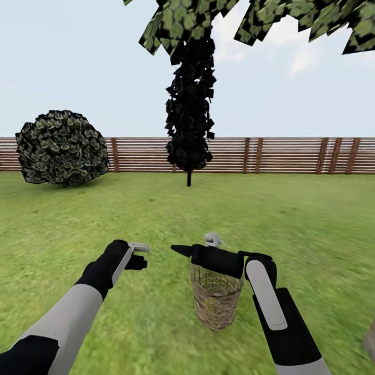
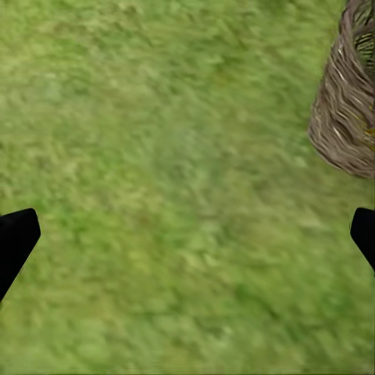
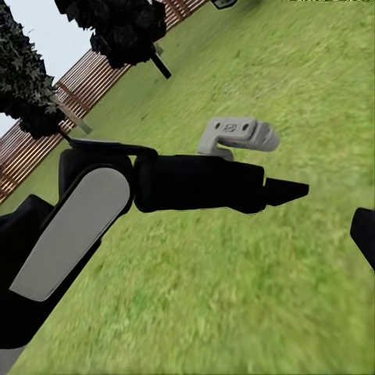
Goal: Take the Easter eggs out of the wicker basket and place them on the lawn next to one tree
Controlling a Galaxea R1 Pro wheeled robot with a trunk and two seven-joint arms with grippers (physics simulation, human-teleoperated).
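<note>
The wicker basket (image 1: 216, 302) stands upright on the lawn (image 1: 156, 208) just in front of me, and its woven side (image 2: 348, 101) is seen in the left wrist view. My right gripper (image 1: 182, 250) hovers over the basket's rim, pointing left; one black fingertip (image 3: 363, 234) sits far out to the side, so it is open. Left of the basket, my left gripper (image 1: 138, 255) hangs open above bare grass (image 2: 172, 195), fingertips (image 2: 16, 242) wide apart. The left arm (image 3: 187, 183) crosses the right wrist view. The Easter eggs are mostly hidden. Blocky green tree leaves (image 1: 177, 23) hang overhead.
A dark narrow tree (image 1: 190, 104) and a round shrub (image 1: 61, 147) stand far ahead before the brown slat fence (image 1: 281, 154). A pale grey-brown shape (image 1: 370, 341) cuts the lower right edge. Open grass lies all around.
</note>
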